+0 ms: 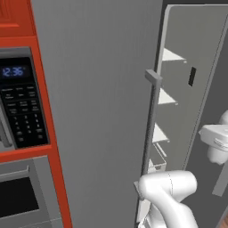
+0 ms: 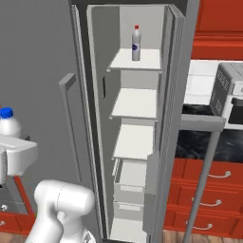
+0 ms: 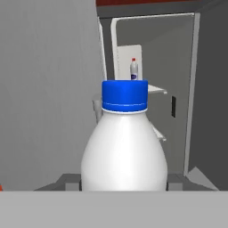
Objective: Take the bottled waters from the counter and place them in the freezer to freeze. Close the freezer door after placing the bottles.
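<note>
My gripper (image 3: 124,183) is shut on the blue-capped bottle (image 3: 124,151), a whitish bottle held upright close in front of the hand camera. Its blue cap (image 2: 6,113) also shows at the left edge of the right base view, above my white hand. The freezer (image 2: 135,104) stands open ahead, with white shelves inside. On its top shelf, the red-capped bottle (image 2: 136,42) with the dark blue label stands upright. The freezer door (image 2: 170,118) is swung open to the right, and its long handle (image 2: 203,175) sticks out toward me.
The closed grey door (image 1: 98,98) with a vertical handle (image 1: 151,120) is on the left of the opening. A silver toaster oven (image 2: 228,95) sits on the black counter (image 2: 209,142) over red drawers (image 2: 209,190). A microwave panel (image 1: 22,107) sits in a red cabinet at the far left.
</note>
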### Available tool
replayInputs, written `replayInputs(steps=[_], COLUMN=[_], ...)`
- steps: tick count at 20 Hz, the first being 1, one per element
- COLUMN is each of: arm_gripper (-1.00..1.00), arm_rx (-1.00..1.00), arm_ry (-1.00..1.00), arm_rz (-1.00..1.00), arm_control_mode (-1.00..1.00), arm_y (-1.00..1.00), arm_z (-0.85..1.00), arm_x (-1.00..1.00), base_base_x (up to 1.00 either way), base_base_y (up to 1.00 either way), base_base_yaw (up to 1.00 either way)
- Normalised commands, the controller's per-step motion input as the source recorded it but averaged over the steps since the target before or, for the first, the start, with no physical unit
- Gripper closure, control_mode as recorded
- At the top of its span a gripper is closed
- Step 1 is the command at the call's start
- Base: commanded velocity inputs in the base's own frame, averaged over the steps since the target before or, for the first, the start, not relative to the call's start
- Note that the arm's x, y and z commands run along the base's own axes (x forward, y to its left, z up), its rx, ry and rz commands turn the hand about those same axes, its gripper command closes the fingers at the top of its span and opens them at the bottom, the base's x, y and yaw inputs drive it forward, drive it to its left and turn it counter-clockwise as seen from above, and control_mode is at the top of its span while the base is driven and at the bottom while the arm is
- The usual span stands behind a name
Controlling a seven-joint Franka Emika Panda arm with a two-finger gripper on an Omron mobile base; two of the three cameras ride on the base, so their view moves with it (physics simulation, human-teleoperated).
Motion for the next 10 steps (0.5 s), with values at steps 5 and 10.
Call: replayInputs(steps=[5,10], arm_gripper=[1.0,1.0], arm_rx=[0.0,0.0], arm_ry=[0.0,0.0], arm_rz=[0.0,0.0], arm_control_mode=[1.0,1.0], arm_y=[0.0,0.0], arm_z=[0.0,0.0], arm_x=[0.0,0.0], base_base_x=[0.37,0.11], base_base_y=[-0.28,-0.08], base_base_yaw=[0.01,0.0])
